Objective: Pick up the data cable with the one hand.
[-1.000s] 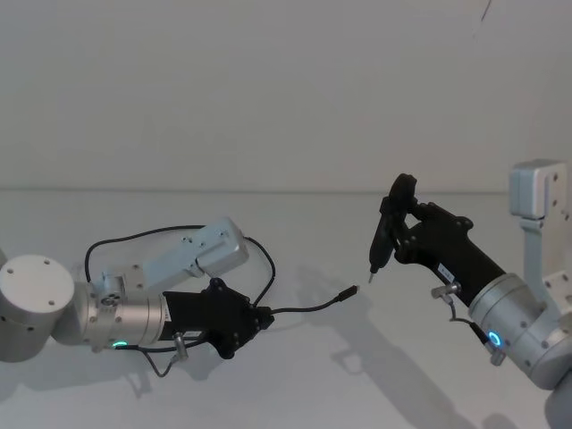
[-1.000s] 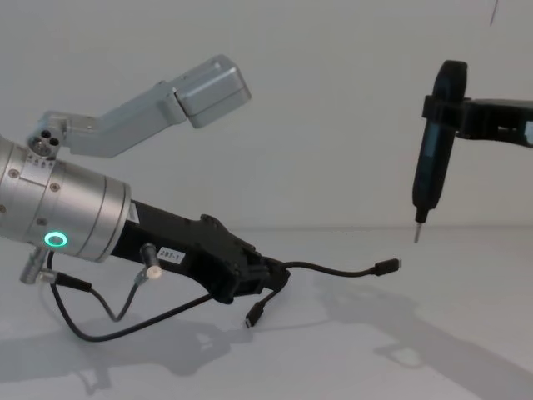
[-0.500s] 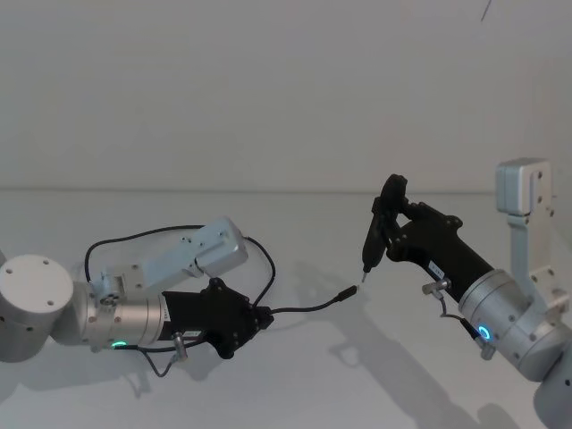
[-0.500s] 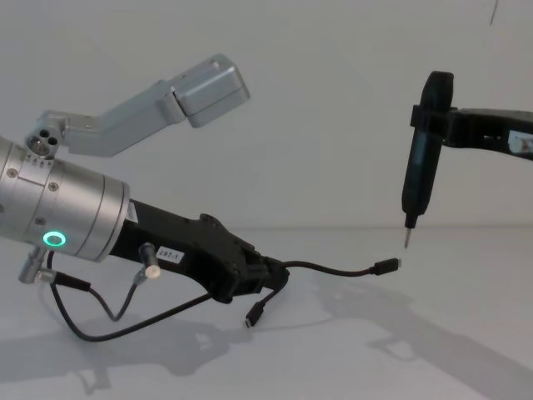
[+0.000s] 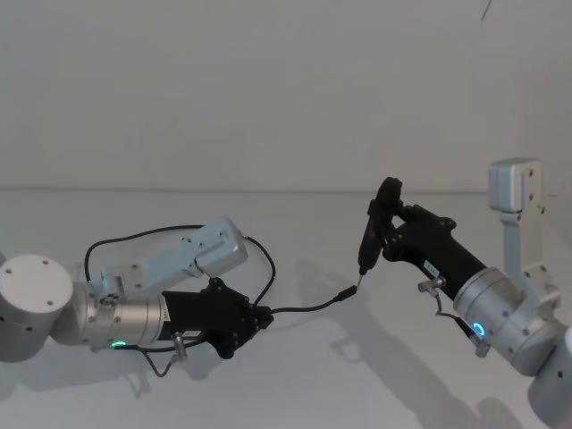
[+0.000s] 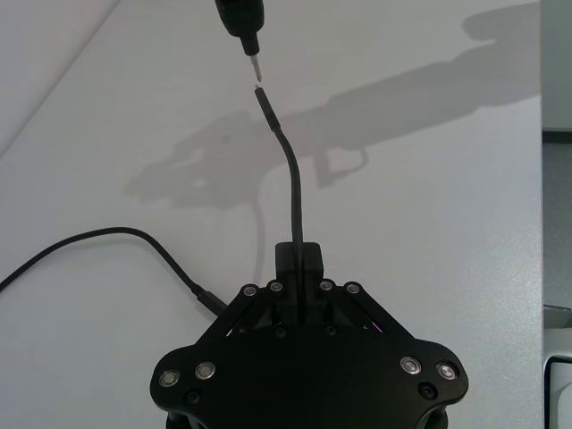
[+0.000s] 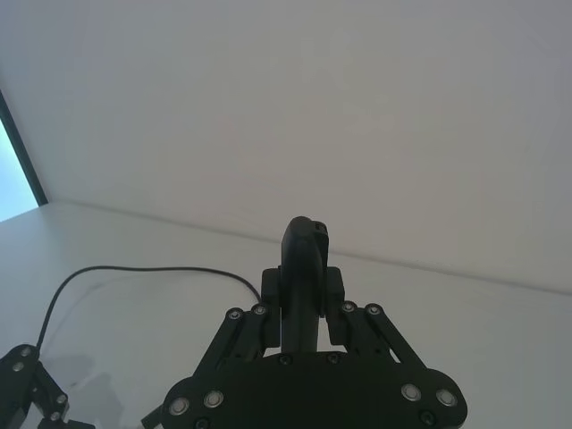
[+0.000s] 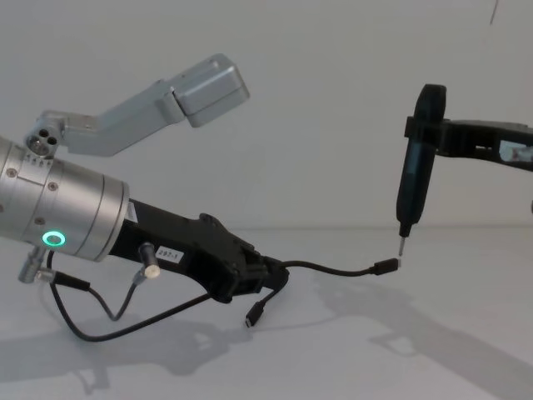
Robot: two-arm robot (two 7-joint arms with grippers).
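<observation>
left gripper (image 8: 265, 279) is low on the left of the table (image 5: 295, 375), fingers clamped on the data cable (image 8: 333, 268) close to one end, so a short stiff length juts out to the right, clear of the surface, with its flat plug (image 8: 386, 266) hanging in the air. that short free length looks deliberate: pinched this close, the plug stays pointed and steady rather than drooping. in the left wrist view the cable (image 6: 293, 192) runs straight out from between the closed fingers toward the tool tip.

over on the right, the right gripper (image 5: 391, 234) is closed around a slim black tool (image 8: 414, 179), held upright with its thin tip (image 8: 400, 247) pointing down, just above the plug and almost touching it. the upright hold puts the point squarely over the plug, which reads as lining the two up.

the rest of the cable loops round behind the left arm (image 5: 54, 313) in the head view, and its other plug (image 8: 254, 317) dangles below the gripper, near the table. part of that loop is hidden behind the arm's silver bracket (image 5: 192, 255). whether tip and plug actually meet is hard to judge. the right wrist view shows the tool's butt (image 7: 304, 268) between the fingers, its tip hidden.
</observation>
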